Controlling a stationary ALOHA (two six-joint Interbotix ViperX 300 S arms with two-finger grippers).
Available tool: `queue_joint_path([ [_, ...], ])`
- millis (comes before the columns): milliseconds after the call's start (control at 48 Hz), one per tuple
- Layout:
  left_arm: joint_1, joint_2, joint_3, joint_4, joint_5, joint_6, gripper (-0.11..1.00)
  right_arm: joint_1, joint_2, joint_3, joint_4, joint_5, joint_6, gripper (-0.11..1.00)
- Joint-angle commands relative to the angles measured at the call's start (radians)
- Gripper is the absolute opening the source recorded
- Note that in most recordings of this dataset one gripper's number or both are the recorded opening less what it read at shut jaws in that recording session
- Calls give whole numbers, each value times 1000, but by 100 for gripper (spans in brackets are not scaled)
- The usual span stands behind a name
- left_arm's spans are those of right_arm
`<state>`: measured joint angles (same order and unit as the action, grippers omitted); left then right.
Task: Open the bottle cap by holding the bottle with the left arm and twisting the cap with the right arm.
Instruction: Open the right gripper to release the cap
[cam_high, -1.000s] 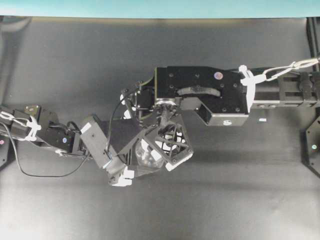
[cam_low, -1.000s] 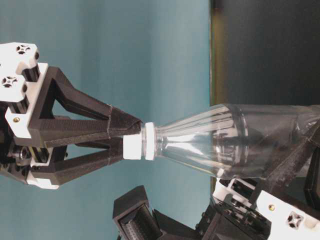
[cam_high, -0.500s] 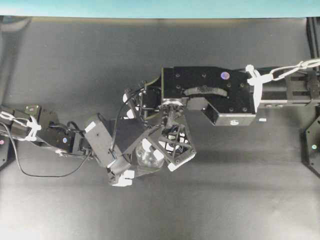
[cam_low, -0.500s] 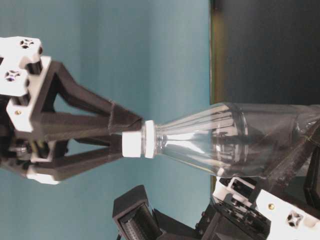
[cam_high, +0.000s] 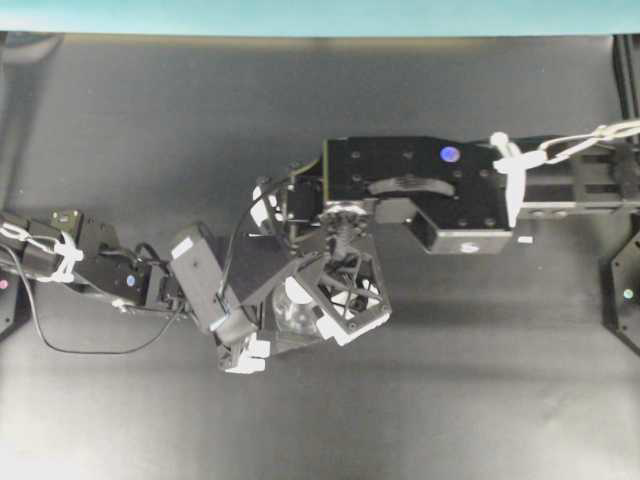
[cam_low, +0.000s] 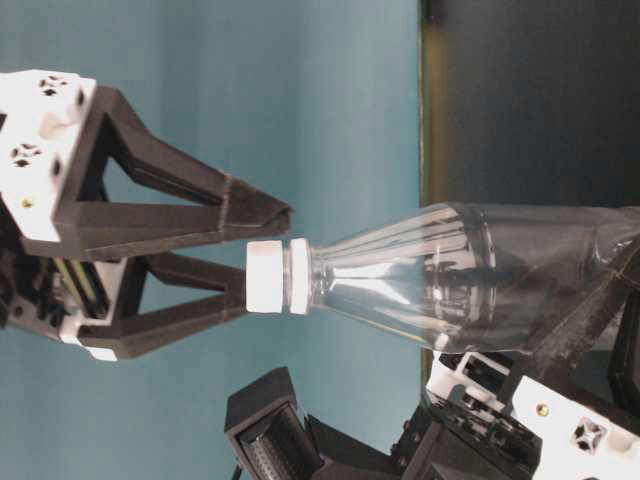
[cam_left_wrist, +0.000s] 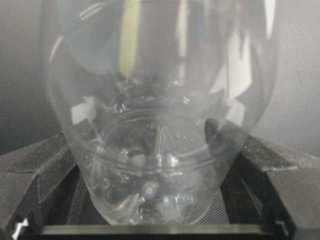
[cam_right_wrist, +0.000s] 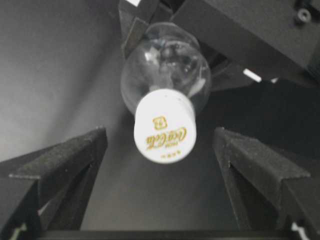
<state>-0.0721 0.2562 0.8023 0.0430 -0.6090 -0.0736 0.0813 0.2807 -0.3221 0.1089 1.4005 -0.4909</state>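
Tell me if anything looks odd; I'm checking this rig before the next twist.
Nothing stands out. The bottle sits intact in the left gripper, its cap on straight. The right gripper fingers stand open on either side of the cap, not touching it.

One camera looks straight down, one sits sideways at table level, wrist views close; all share the bottle (cam_low: 440, 285).

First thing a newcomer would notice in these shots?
The clear bottle held off the black table at mid-scene, its base clamped in the left gripper. Next, the white bottle cap with gold lettering, sitting untouched between the wide-open fingers of the right gripper.
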Motion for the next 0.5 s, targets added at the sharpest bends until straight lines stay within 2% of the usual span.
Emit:
queue_joint_path([
  [0, -6, -2, -9, 3, -2, -2, 84, 5, -43, -5, 2, 2, 32, 82],
  [229, -6, -2, -9, 3, 0, -5, 84, -3, -98, 67, 11, -32, 84, 82],
  [479, -3, -2, -9, 3, 0, -5, 84, -3, -218, 204, 35, -187, 153, 82],
])
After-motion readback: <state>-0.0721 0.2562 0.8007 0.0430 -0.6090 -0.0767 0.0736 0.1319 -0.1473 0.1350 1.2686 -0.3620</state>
